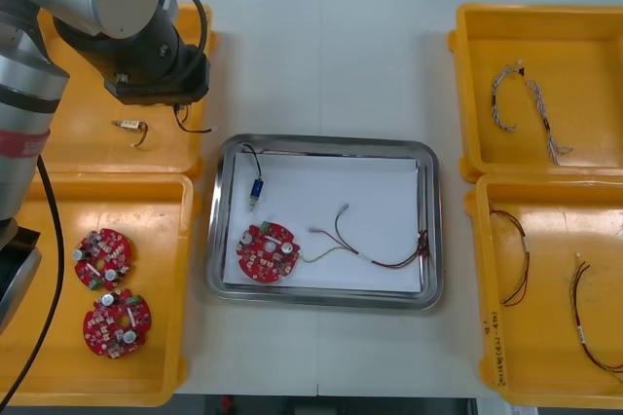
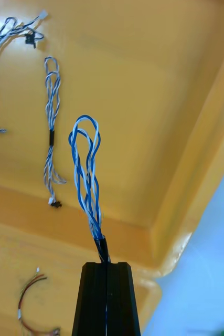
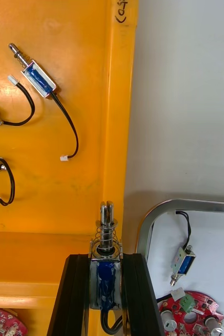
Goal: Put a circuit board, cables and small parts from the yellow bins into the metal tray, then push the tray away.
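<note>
The only writing you have is black marker on two bin rims. On the far left bin point(image 3: 119, 105) it begins "Ca" and runs off the edge. On the near right bin point(image 1: 545, 366) there is a line too small to read.

Your left gripper point(image 3: 105, 258) is clamped on one part point(image 3: 106, 226). The fingers are held apart by its blue body, and the plunger and spring stick out past the tips. The gripper hangs above the join of the two left bins, close to a corner of the tray point(image 1: 435, 240). Three spare parts point(image 3: 38, 79) lie on the far left bin's floor, each with a black lead.

Your right gripper point(image 2: 106, 265) has its fingers pinched together on the black sleeve of one blue cable point(image 2: 86, 168), twisted blue and white. The cable loops out beyond the tips above the far right bin point(image 2: 159, 105). Two loose blue cables point(image 2: 51, 131) lie on that bin's floor.

The tray holds three things:
- one board point(image 1: 267, 251)
- one tray part point(image 1: 255, 191) with a black lead
- one red cable point(image 1: 375, 254), red and yellow

The near left bin point(image 1: 165, 288) holds two spare boards point(image 1: 104, 259). The near right bin holds two spare red cables point(image 1: 516, 259).
</note>
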You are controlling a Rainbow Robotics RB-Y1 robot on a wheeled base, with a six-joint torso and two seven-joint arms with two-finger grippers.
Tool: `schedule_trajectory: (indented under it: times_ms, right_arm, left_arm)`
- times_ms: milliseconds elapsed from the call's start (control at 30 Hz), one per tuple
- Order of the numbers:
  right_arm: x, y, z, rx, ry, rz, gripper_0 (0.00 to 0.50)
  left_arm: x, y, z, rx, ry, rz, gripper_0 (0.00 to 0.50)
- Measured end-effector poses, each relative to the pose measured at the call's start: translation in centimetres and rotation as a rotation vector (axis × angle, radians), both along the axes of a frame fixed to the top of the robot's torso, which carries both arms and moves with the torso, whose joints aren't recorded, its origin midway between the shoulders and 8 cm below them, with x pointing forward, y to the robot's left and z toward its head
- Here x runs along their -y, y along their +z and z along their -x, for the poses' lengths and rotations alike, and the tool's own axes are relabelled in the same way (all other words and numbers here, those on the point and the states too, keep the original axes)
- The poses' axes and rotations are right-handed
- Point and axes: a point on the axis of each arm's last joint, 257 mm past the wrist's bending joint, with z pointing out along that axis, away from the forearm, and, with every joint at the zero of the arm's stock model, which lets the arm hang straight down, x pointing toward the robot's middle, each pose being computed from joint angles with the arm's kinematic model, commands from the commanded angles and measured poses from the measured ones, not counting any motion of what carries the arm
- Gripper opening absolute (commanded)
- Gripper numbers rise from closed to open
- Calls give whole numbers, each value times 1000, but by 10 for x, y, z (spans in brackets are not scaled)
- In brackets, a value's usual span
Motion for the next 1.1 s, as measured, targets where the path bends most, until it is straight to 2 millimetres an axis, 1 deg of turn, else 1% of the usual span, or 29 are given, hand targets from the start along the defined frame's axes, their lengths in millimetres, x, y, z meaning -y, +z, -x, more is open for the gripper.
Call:
schedule_trajectory:
  times_ms: [133, 233, 400, 567, 667, 800, 967, 1067, 1100]
  right_arm:
    - [-7, 15, 16, -27, 37, 0, 0]
    - [-16, 34, 12, 21, 71, 24, 0]
    - [-44, 66, 2, 128, 169, 48, 0]
    - [-74, 82, 4, 198, 220, 45, 0]
    - [-97, 82, 11, 217, 265, 35, 0]
    - [-132, 76, 24, 214, 352, 23, 0]
    - [-176, 70, 37, 205, 403, 42, 0]
    - [-191, 66, 41, 203, 441, 60, 0]
    - [-202, 63, 44, 204, 471, 66, 0]
  left_arm:
    - [0, 0, 0, 0, 0, 0, 2]
    - [0, 0, 0, 0, -1, 0, 3]
    - [0, 0, 0, 0, -1, 0, 3]
    - [0, 0, 0, 1, -1, 0, 2]
    - [0, 0, 0, 1, -1, 0, 3]
    - [0, 0, 0, 1, -1, 0, 2]
    - [1, 0, 0, 1, -1, 1, 3]
    - [1, 0, 0, 1, -2, 1, 3]
    - [0, 0, 0, 0, -1, 1, 1]
